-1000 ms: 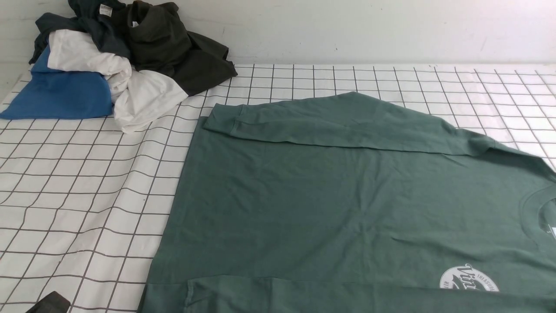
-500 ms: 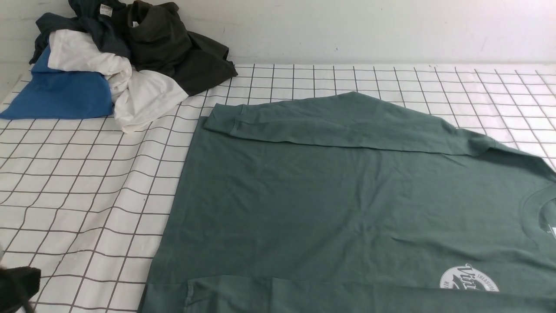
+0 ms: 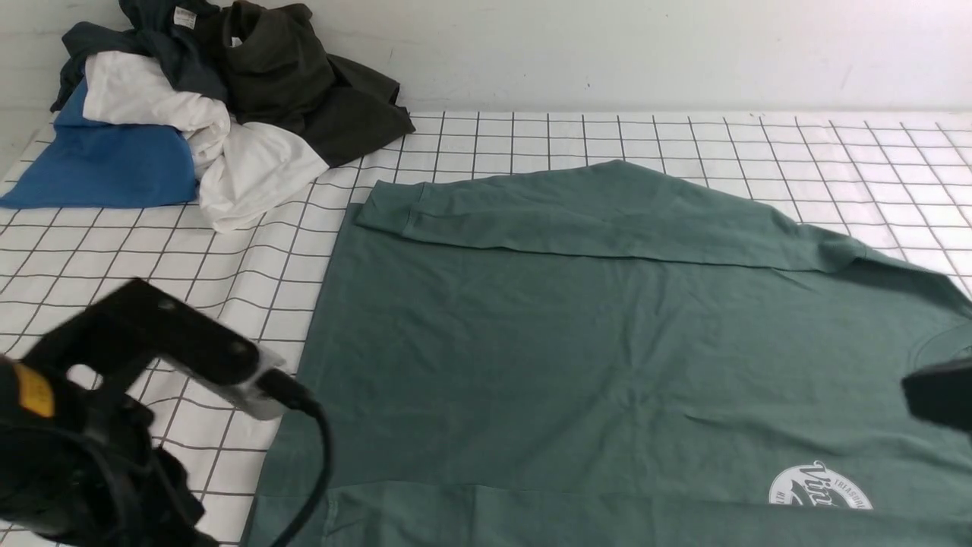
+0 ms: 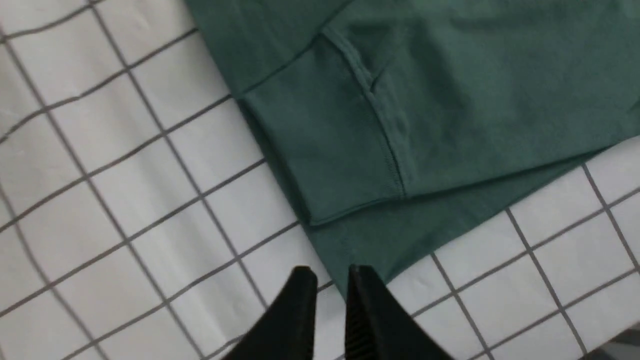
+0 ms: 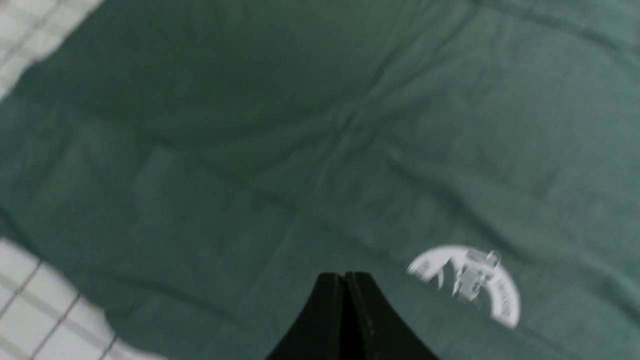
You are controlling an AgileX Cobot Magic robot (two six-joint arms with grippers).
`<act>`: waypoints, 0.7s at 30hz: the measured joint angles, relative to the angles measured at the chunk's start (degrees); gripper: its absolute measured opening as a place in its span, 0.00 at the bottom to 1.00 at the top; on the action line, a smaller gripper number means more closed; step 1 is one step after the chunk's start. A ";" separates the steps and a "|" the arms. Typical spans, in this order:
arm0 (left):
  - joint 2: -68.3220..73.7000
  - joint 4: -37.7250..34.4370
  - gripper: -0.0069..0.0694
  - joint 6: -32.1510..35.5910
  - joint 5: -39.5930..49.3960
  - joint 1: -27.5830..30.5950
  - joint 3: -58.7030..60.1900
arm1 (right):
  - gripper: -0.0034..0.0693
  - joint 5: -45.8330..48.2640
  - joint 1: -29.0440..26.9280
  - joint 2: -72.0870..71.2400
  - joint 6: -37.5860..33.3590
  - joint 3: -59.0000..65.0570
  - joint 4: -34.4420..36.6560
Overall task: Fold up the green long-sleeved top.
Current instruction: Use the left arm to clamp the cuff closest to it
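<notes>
The green long-sleeved top (image 3: 607, 342) lies flat on the checked cloth, collar at the right, white round logo (image 3: 820, 486) near the front. Its far sleeve (image 3: 607, 216) is folded across the body. In the left wrist view my left gripper (image 4: 327, 275) hovers at the top's corner (image 4: 425, 100), close to the near sleeve's cuff (image 4: 320, 150). Its jaws stand slightly open with nothing between them. My right gripper (image 5: 345, 277) is shut and empty above the chest of the top (image 5: 300, 125), beside the logo (image 5: 470, 280).
A pile of dark, white and blue garments (image 3: 213, 99) sits at the back left. The white checked cloth (image 3: 152, 266) covers the table. My left arm (image 3: 152, 342) fills the front left corner; part of my right arm (image 3: 938, 391) shows at the right edge.
My left arm has risen into the front view from the lower left corner and its jaws have parted a little. My right arm has come in at the right edge.
</notes>
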 joint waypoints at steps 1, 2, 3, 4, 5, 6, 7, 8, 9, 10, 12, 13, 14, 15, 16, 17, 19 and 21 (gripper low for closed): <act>2.31 -0.17 0.24 -0.33 -0.87 -0.42 -0.05 | 0.03 1.88 1.83 1.29 0.31 -0.15 -1.00; 4.67 -0.34 0.27 -0.98 -1.98 -0.76 -0.05 | 0.03 4.09 3.49 2.70 0.43 -0.23 -2.19; 7.02 -0.37 0.31 -1.67 -3.21 -0.94 -0.05 | 0.03 5.65 4.93 3.90 0.48 -0.29 -3.22; 9.39 -0.28 0.35 -2.37 -4.62 -1.06 -0.05 | 0.03 6.47 6.13 4.84 0.60 -0.29 -4.06; 11.24 -0.21 0.39 -3.10 -6.06 -1.06 -0.10 | 0.03 6.86 6.89 5.34 0.60 -0.29 -4.64; 13.51 -0.10 0.42 -3.67 -7.56 -1.08 -0.13 | 0.03 7.00 7.62 5.69 0.60 -0.29 -5.15; 16.10 0.11 0.46 -4.23 -9.09 -1.13 -0.25 | 0.03 7.07 8.09 5.83 0.60 -0.29 -5.38; 16.51 0.20 0.47 -4.35 -9.76 -1.13 -0.25 | 0.03 7.15 8.14 5.83 0.60 -0.35 -5.47; 18.12 0.31 0.49 -4.59 -10.95 -1.13 -0.33 | 0.03 7.20 8.29 5.83 0.60 -0.35 -5.61; 21.12 0.61 0.51 -5.20 -13.28 -1.13 -0.37 | 0.03 7.20 8.32 5.83 0.61 -0.39 -5.97; 24.45 1.16 0.53 -6.26 -15.45 -1.13 -0.39 | 0.03 7.20 8.32 5.83 0.61 -0.39 -6.20; 25.90 1.68 0.54 -7.19 -16.69 -1.13 -0.39 | 0.03 7.20 8.32 5.83 0.61 -0.39 -6.23; 26.95 2.02 0.54 -7.82 -17.55 -1.13 -0.39 | 0.03 7.20 8.32 5.83 0.61 -0.39 -6.23; 28.30 2.77 0.54 -8.65 -18.67 -1.13 -0.44 | 0.03 7.20 8.32 5.83 0.66 -0.39 -6.23; 28.70 2.89 0.54 -8.90 -18.88 -1.13 -0.44 | 0.03 7.20 8.32 5.83 0.66 -0.39 -6.23; 29.80 3.61 0.54 -9.65 -20.18 -1.13 -0.44 | 0.03 7.20 8.32 5.83 0.66 -0.39 -6.23; 30.84 4.20 0.54 -10.60 -21.48 -1.13 -0.50 | 0.03 6.89 8.32 5.83 0.66 -0.39 -6.23; 31.29 4.57 0.54 -11.34 -22.08 -1.13 -0.50 | 0.03 6.20 8.32 5.83 0.66 -0.39 -6.27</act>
